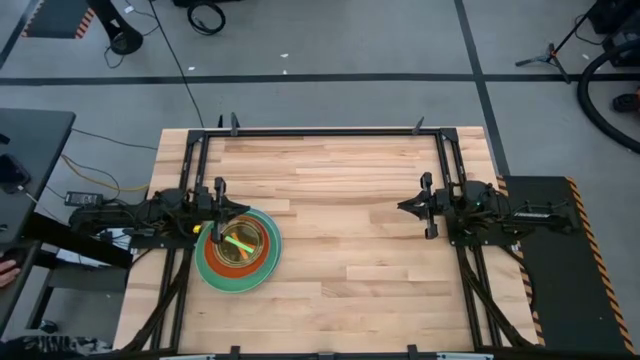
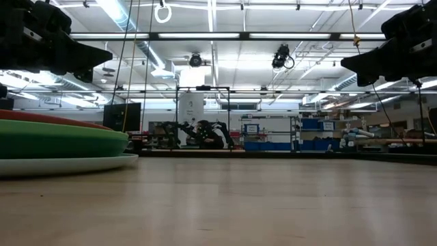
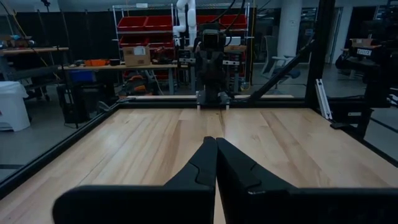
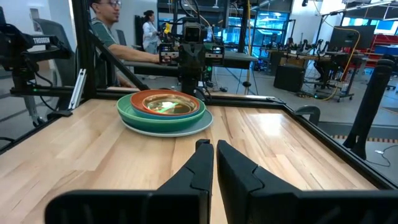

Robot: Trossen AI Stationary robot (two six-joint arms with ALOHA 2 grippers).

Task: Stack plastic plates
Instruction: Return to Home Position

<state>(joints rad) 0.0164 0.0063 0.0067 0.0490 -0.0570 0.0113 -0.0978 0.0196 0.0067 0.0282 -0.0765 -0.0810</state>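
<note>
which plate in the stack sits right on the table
The pale blue round plastic plate, the widest, lies at the bottom; the green plate and the rest sit on it.

At the left of the light wooden surface (image 2: 239, 201) stands a stack of round plastic plates (image 2: 61, 145): pale, green, red-orange, with a see-through amber one on top. The dark left claw (image 2: 108, 54) hangs above it.

Glossy plastic plates (image 4: 140, 114), seemingly matt wooden table (image 1: 340, 200)

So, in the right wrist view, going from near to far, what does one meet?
First the right end effector → stack of plastic plates → left arm → person beyond the table.
</note>
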